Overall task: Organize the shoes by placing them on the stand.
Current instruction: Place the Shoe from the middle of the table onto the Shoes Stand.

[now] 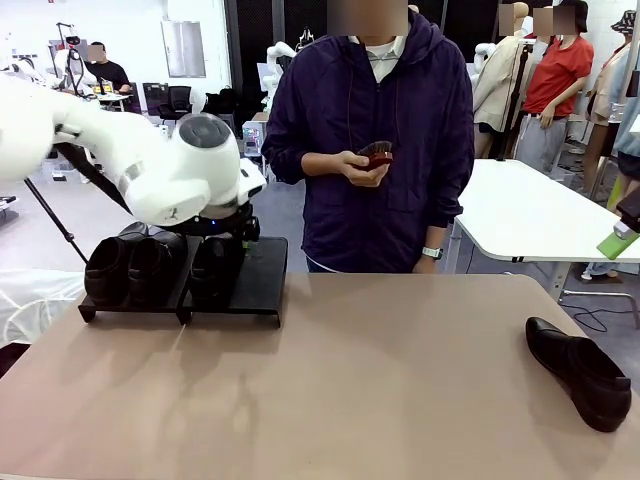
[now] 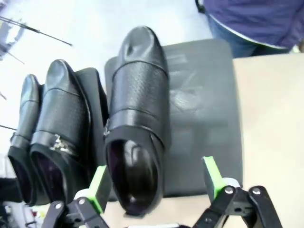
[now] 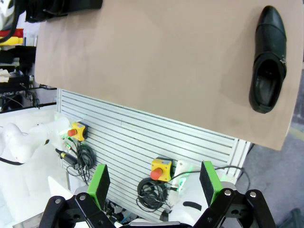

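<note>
Lone shoe [image 1: 578, 372] lies heel toward the robot; both arms' jaws gape wide, holding nothing.

front: across table [image 1: 380, 380] | L wrist: close above stand [image 2: 204, 118] | R wrist: high, maybe off-table

Stand [image 1: 262, 262]: I see three shoes [image 1: 150, 262] packed on its left and middle; the right end slot is bare. Left arm [image 1: 150, 165] hangs over the stand, blocking approach from above. Table [image 1: 350, 370] wide open between stand and lone shoe [image 1: 578, 372] at the right edge.
</note>
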Action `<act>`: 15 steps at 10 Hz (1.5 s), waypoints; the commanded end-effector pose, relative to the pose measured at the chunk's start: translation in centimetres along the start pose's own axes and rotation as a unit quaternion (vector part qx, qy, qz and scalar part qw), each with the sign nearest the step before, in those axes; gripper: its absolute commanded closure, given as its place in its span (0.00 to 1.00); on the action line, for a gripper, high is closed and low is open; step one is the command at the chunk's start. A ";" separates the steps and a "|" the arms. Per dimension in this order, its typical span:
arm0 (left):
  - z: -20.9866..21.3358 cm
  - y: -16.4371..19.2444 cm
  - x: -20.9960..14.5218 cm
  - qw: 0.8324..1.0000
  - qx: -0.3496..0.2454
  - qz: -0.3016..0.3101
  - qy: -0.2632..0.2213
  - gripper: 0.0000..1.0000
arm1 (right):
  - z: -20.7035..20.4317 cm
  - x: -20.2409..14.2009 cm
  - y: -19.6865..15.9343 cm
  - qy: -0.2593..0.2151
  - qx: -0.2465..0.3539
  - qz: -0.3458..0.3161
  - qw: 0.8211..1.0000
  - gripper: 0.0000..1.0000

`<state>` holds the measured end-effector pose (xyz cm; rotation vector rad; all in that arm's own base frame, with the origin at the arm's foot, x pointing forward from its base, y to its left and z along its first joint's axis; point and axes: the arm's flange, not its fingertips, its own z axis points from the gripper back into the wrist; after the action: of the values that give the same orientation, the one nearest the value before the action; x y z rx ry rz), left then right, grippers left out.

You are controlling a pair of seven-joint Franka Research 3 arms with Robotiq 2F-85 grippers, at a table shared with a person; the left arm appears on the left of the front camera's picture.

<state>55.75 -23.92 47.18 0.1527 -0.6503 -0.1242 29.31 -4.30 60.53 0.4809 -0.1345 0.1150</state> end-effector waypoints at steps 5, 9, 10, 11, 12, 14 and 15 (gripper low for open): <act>15.6 9.9 -1.4 0.957 -0.213 -0.123 0.156 0.00 | 0.3 0.1 0.0 -0.001 0.009 0.010 1.000 0.00; 20.3 21.7 -8.6 0.935 -0.335 0.000 0.118 0.00 | 0.3 0.1 0.0 -0.001 0.009 0.010 1.000 0.00; 20.8 23.1 -12.7 0.937 -0.330 0.043 0.108 0.00 | 0.3 0.1 0.0 -0.001 0.009 0.010 1.000 0.00; 21.8 23.8 -16.4 0.938 -0.325 0.074 0.092 0.00 | 0.3 0.1 0.0 -0.001 0.009 0.010 1.000 0.00; 22.9 24.2 -19.4 0.940 -0.318 0.102 0.075 0.00 | 0.3 0.1 0.0 -0.001 0.009 0.010 1.000 0.00; 23.5 24.9 -21.5 0.943 -0.299 0.136 0.050 0.00 | 0.3 0.1 0.0 -0.001 0.009 0.010 1.000 0.00; 22.0 25.8 -19.2 0.939 -0.318 0.096 0.094 0.00 | 0.3 0.1 0.0 -0.001 0.009 0.010 1.000 0.00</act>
<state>26.13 2.43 57.06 -0.5180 -0.4553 -0.0809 29.32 -4.31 60.58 0.4806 -0.1345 0.1151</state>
